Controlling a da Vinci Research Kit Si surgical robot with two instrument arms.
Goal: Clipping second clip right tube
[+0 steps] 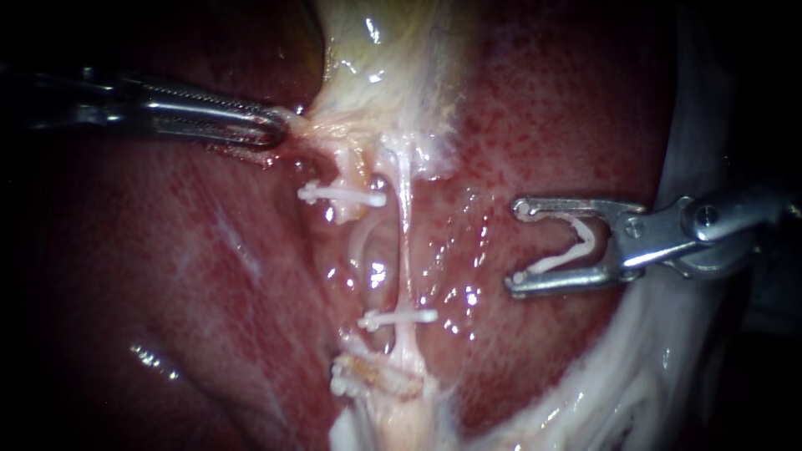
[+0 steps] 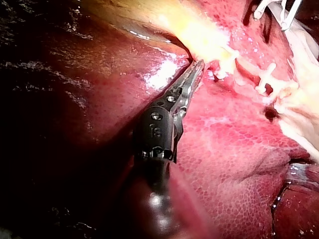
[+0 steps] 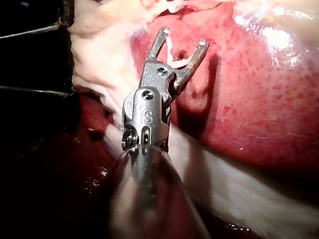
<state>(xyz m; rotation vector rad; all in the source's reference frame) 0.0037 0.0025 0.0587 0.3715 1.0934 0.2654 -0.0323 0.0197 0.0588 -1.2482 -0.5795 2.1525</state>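
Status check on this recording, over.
Left instrument shut on pale tissue. Right instrument holds loaded clip, short of right tube. Tube carries one seated clip. Nothing between.

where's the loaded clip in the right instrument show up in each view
endoscope: loaded clip held in the right instrument's jaws
left wrist: clip far ahead of the left instrument, in those jaws
right wrist: clip in its own instrument's jaws
shared landmark: the liver
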